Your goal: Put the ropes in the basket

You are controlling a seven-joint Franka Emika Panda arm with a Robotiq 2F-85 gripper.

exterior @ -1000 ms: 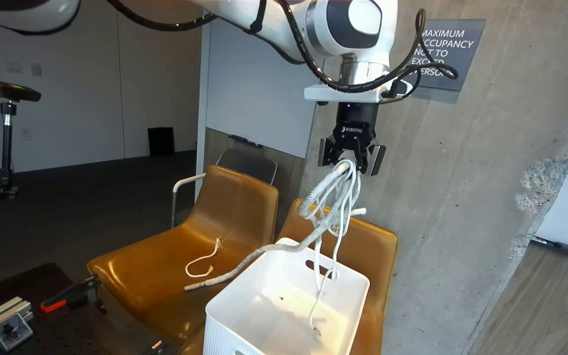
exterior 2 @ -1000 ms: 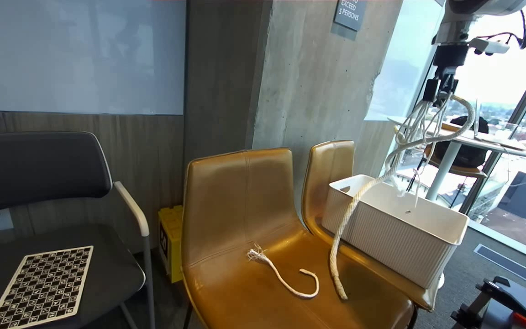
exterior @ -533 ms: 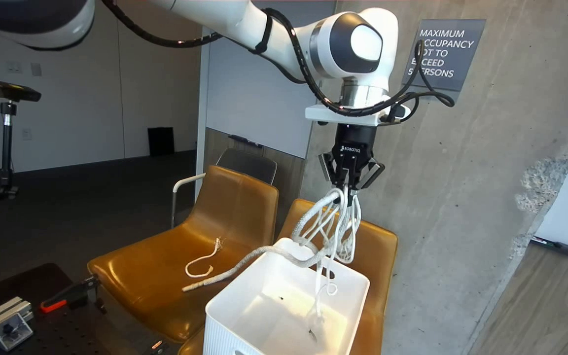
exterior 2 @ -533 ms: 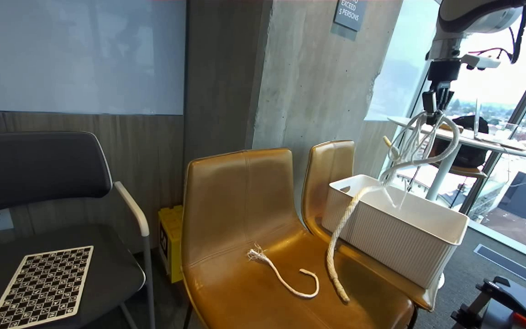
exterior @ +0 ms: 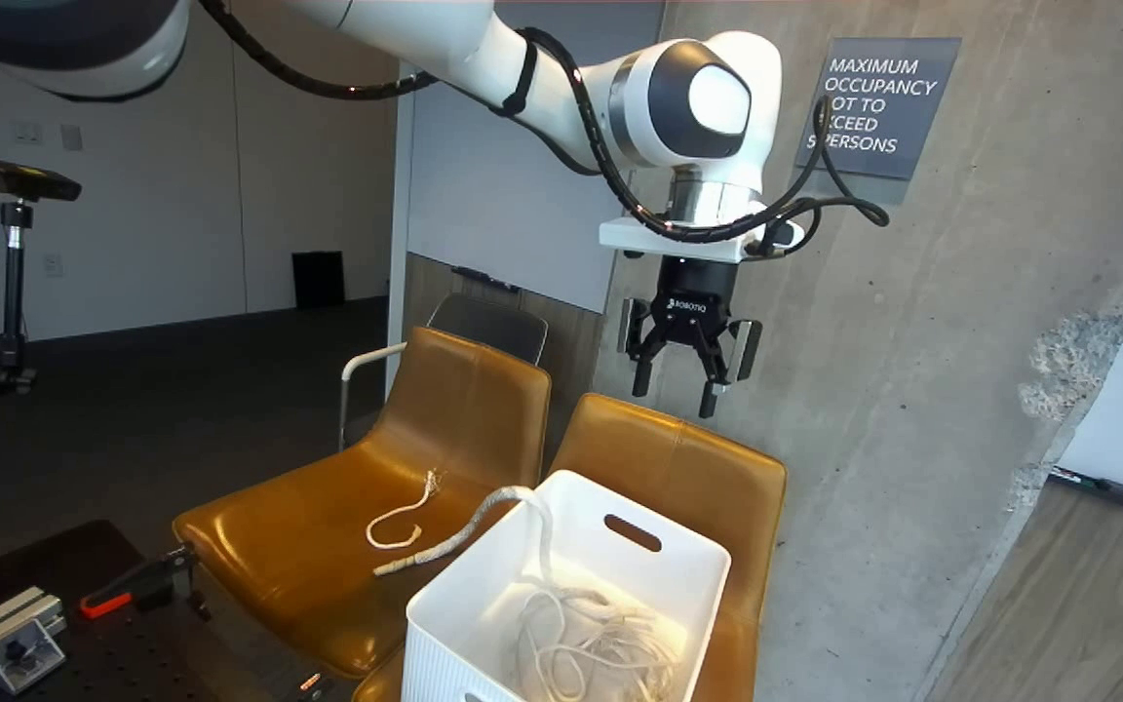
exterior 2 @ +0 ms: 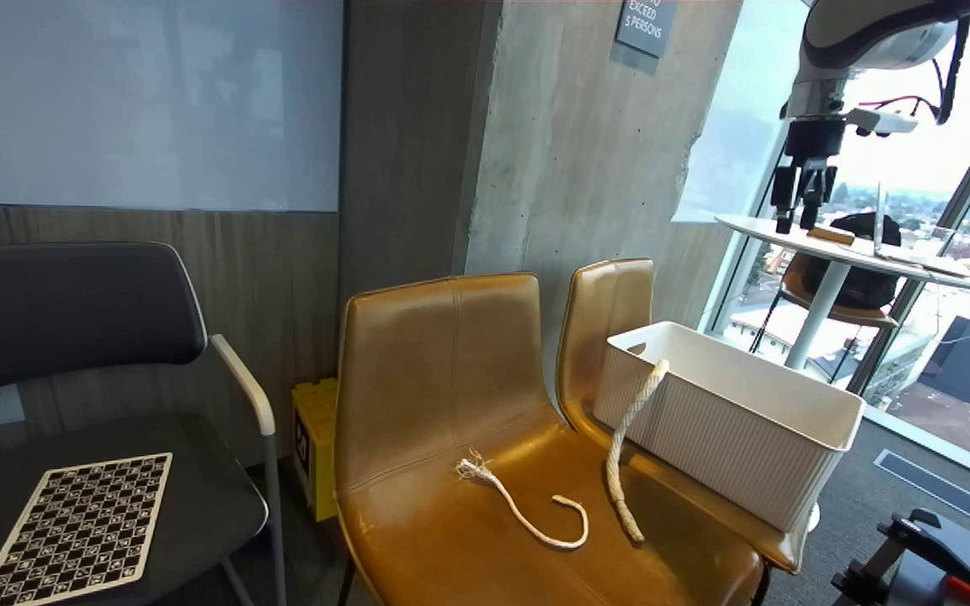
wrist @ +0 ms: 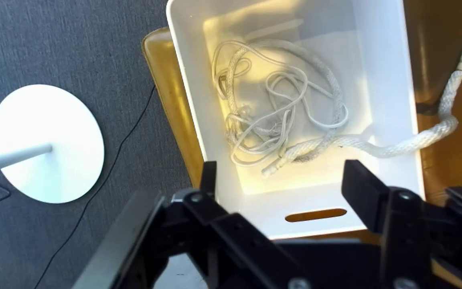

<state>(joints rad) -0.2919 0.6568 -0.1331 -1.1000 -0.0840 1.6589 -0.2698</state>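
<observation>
1. Wrist view: the gripper (wrist: 281,176) hangs above the basket (wrist: 387,80), its jaws wide apart with nothing between them, a placing that makes sense for letting rope drop inside the walls
2. The big rope tangle (wrist: 271,132) lies in loose loops on the basket's floor, while its thick tail (exterior 2: 617,446) runs over the rim and down onto the seat of the neighbouring chair (exterior 2: 447,370), probably because so long and stiff an end does not follow the rest in
3. On that same seat the short rope (exterior 2: 524,519) lies curled, apart from the basket, its frayed end nearest the backrest; I judge it the next to fetch, with the tail needing a tuck as well
4. The basket stands on a matching chair (exterior 2: 607,311), just in front of its backrest, likely to lift it into easy reach; both seats are smooth, shiny and mustard-brown, so the short rope may slide when pinched
5. Around them, in an exterior view, are a concrete pillar (exterior 2: 565,185), a whiteboard (exterior 2: 140,109), a dark chair (exterior 2: 72,311) bearing a checkered board (exterior 2: 77,526), a yellow box (exterior 2: 315,454), and a pale table (exterior 2: 754,227) by a window (exterior 2: 923,160)
</observation>
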